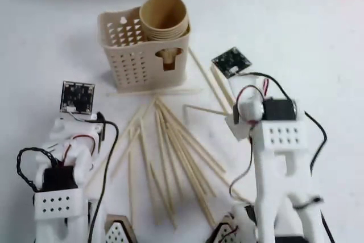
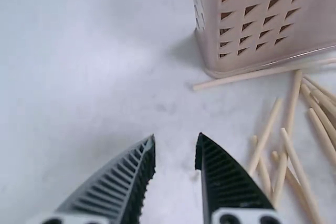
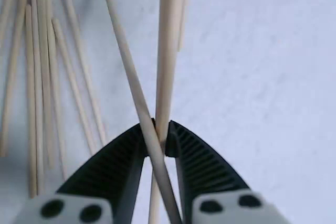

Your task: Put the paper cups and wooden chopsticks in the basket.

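- Clamping down where two crossed chopsticks meet, the right gripper hangs over the table; both sticks run between its jaws, though one may only lie on the table beneath, since the wrist view does not settle it
- left gripper released and holding nothing; it hangs above bare table, near a corner of the basket
- basket upright toward the far side of the table; a stack of paper cups stands inside at one end, rims above the wall
- loose chopsticks fanned out on the table between the two arms, in front of the basket; a single stick lies along the basket's foot, touching it or just beside it
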You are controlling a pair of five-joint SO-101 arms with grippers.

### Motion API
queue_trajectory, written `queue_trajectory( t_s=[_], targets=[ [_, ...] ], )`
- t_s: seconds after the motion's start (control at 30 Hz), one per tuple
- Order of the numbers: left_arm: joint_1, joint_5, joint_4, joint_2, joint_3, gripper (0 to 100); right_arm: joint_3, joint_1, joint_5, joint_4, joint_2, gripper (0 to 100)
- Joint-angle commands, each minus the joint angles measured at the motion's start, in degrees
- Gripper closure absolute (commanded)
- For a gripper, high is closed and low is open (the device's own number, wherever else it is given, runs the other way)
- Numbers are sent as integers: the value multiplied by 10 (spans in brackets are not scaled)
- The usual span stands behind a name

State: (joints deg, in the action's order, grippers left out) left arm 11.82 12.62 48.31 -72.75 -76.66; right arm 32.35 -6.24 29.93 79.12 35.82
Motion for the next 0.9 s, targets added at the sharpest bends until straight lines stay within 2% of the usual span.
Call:
queue_trajectory(
  t_s=[0.0, 0.17, 0.37, 0.57, 0.87],
  targets=[
    [7, -3, -13, -10, 4, 857, -38, -25, -53, 0, 64, 981],
    [7, -3, -13, -10, 4, 857, -116, -59, -137, 0, 73, 981],
    [7, -3, -12, -10, 4, 857, -193, -133, -190, -28, 73, 981],
    [7, -3, -12, -10, 4, 857, -222, -184, -248, -154, 51, 981],
    [32, -6, -13, -10, 6, 857, -222, -255, -248, -374, -26, 981]
  ],
)
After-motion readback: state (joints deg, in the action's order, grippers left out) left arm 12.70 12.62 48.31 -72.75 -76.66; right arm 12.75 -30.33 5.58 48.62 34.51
